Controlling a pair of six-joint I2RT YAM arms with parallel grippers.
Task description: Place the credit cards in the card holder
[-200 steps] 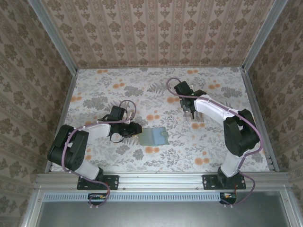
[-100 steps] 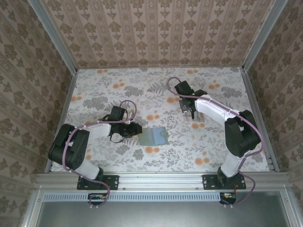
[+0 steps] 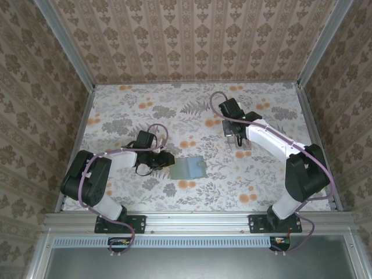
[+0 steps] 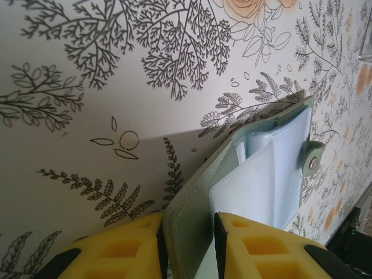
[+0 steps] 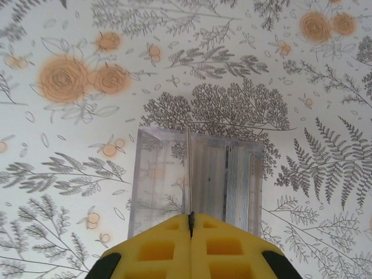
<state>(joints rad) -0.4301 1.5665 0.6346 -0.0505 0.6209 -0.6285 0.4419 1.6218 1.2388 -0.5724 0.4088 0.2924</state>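
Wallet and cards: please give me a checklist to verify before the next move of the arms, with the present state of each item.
1. Grip of left claw on the wallet edge: ok.
2. Wallet open, pale blue pockets showing: ok.
3. Pads of right claw shut: ok.
4. Thin card truly pinched between those pads: cannot tell; it is seen edge-on.
5. Card lifted out of the clear box: not ok; it stands inside.
6. Right claw brought over the wallet: not ok; it is at the box.
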